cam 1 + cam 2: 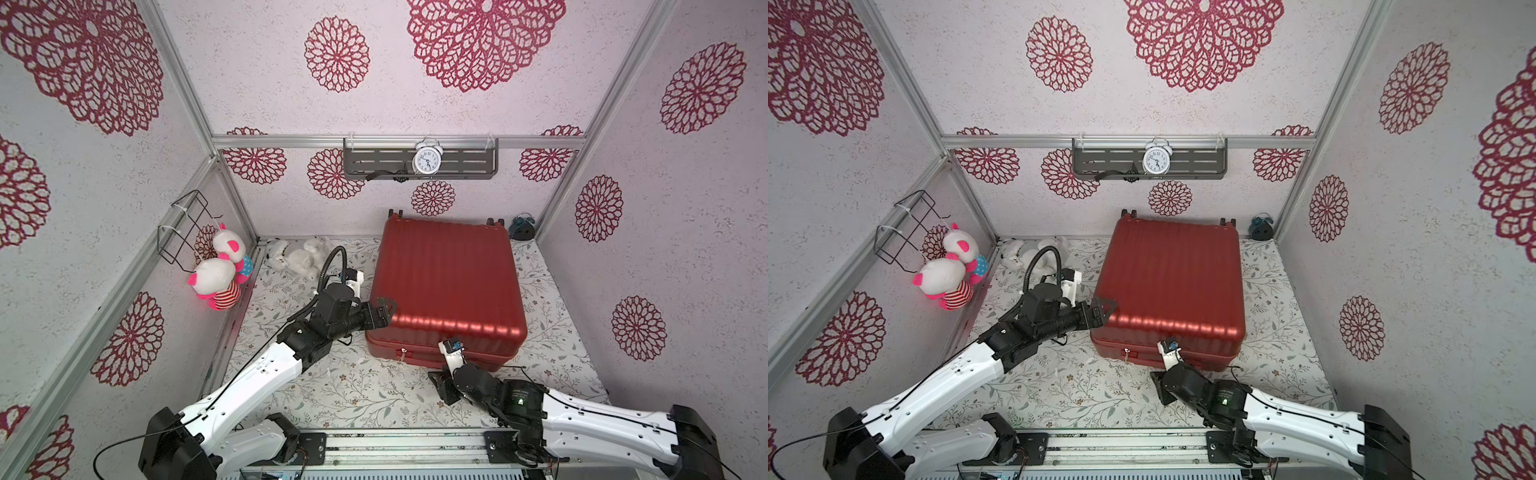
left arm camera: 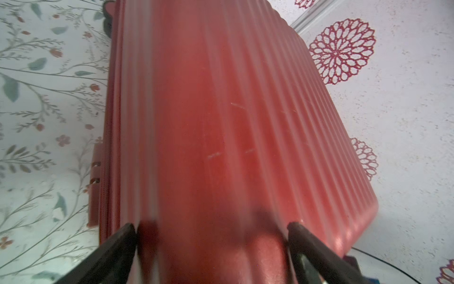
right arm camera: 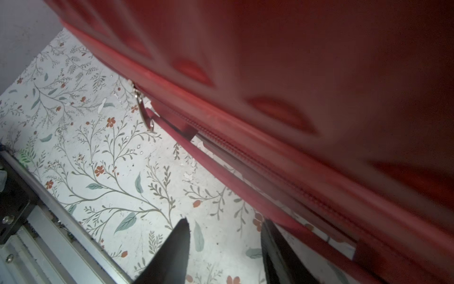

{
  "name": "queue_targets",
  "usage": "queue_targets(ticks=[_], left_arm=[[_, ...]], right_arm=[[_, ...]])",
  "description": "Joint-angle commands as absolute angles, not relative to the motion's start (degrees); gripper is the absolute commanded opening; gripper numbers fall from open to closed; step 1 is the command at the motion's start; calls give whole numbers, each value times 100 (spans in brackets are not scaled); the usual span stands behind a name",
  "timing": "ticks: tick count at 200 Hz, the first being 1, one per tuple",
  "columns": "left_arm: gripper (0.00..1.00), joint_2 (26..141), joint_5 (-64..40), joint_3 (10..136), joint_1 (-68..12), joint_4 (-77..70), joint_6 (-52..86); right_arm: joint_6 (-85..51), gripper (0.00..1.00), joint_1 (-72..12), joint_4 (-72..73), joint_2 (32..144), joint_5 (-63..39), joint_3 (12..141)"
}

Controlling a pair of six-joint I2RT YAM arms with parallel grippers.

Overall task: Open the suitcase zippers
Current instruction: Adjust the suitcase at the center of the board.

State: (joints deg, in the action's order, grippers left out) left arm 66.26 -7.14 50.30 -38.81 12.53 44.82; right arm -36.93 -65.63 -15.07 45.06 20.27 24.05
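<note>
Suitcase (image 1: 446,286) flat, centre-right in both top views; my left jaws, wide open and empty, brace its lower-left corner. Right jaws part open, holding nothing, near the front seam. Likely the reaching step: next, pinch the zipper pull (image 3: 143,110).

a glossy red ribbed suitcase (image 1: 446,286) lies flat and shut on the floral-print tabletop (image 1: 353,390), wheels toward the back wall. the left gripper (image 1: 383,309) is at its near left corner, over the lid's edge. the right gripper (image 1: 441,386) sits low just in front of the near side, near a small metal zipper pull (image 1: 403,354) hanging at the seam. a white alarm clock (image 1: 427,160) stands on a grey wall shelf (image 1: 374,168). two pink-eared plush toys (image 1: 216,274) are by the left wall below a wire basket (image 1: 183,224).
</note>
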Motion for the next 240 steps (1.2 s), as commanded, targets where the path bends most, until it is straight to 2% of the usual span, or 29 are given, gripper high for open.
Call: queue_targets(ticks=[1, 41, 89, 106, 110, 114, 157, 186, 213, 240], left_arm=[[98, 6974, -1065, 4872, -4356, 1034, 4542], [99, 7415, -879, 4881, -5064, 650, 4768], [98, 7192, -389, 5038, -5130, 963, 4560], [98, 7117, -381, 5143, -5042, 1103, 4489], [98, 7107, -386, 5165, -5029, 1122, 4476], [98, 7098, -400, 5184, -5022, 1145, 4459], [98, 7049, -562, 5312, -4877, 1178, 4386], [98, 7095, -787, 5461, -4682, 1159, 4344], [98, 7099, -880, 5588, -4535, 1220, 4281], [98, 7119, -1006, 5637, -4357, 1239, 4251]], right_arm=[[-3949, 51, -5672, -2054, 3991, 2518, 2344], [-3334, 53, -4425, -1747, 3724, 1445, 2213], [-2773, 65, -3833, -1127, 3747, 609, 2013], [-2733, 74, -3830, -997, 3578, 311, 1910], [-2743, 94, -3832, -977, 3513, 251, 1859], [-2767, 99, -3832, -976, 3428, 194, 1811], [-2896, 99, -3947, -862, 2255, -348, 1164], [-3015, 99, -4171, -699, 1888, -25, 994], [-3171, 99, -4548, -416, 2180, 573, 1019], [-2909, 99, -5326, 318, 2766, 1101, 1011]])
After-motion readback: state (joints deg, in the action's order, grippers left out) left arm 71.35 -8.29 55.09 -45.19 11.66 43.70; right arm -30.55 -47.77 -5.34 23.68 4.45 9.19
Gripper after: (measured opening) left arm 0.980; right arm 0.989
